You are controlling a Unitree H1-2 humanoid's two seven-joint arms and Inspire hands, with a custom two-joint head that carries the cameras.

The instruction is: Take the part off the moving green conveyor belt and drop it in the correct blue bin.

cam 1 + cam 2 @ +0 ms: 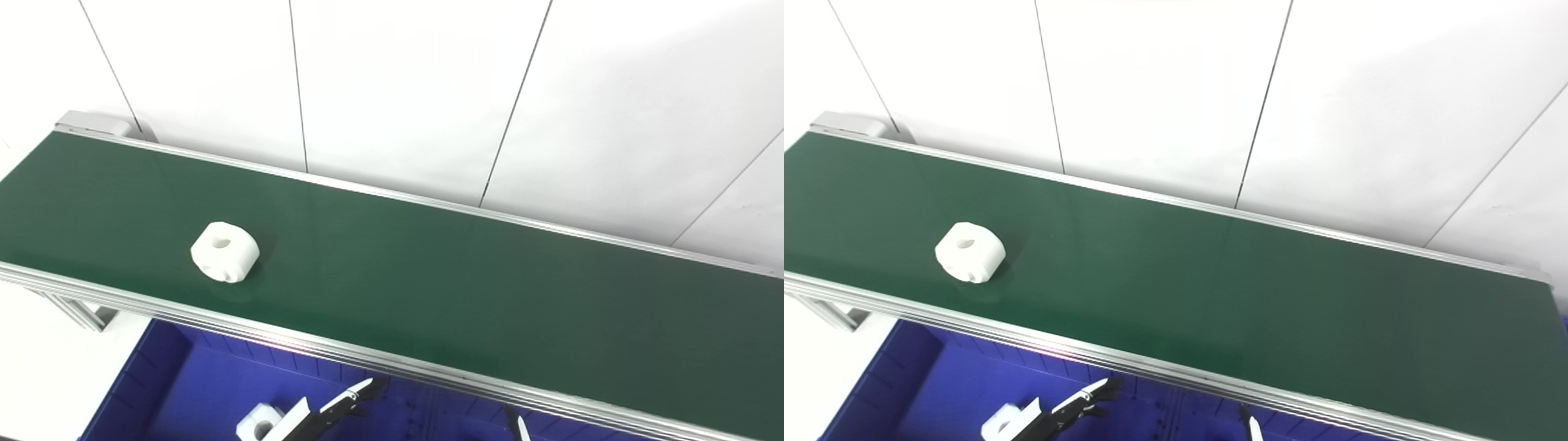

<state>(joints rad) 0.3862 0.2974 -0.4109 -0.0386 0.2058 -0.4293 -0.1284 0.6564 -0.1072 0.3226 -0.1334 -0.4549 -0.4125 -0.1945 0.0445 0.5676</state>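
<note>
A white round part [225, 252] with a hole in its top lies on the green conveyor belt [429, 275], toward the left end near the front rail. My left hand [334, 407] shows at the bottom edge, low over the blue bin [177, 380], with its fingers stretched out and nothing between them. It is well below and to the right of the part on the belt. Only a fingertip of my right hand [517, 427] shows at the bottom edge, in front of the belt.
Another white part [260, 424] lies in the blue bin just left of my left hand. The belt's aluminium front rail [367, 358] runs between the bin and the belt. A white panelled wall stands behind the belt.
</note>
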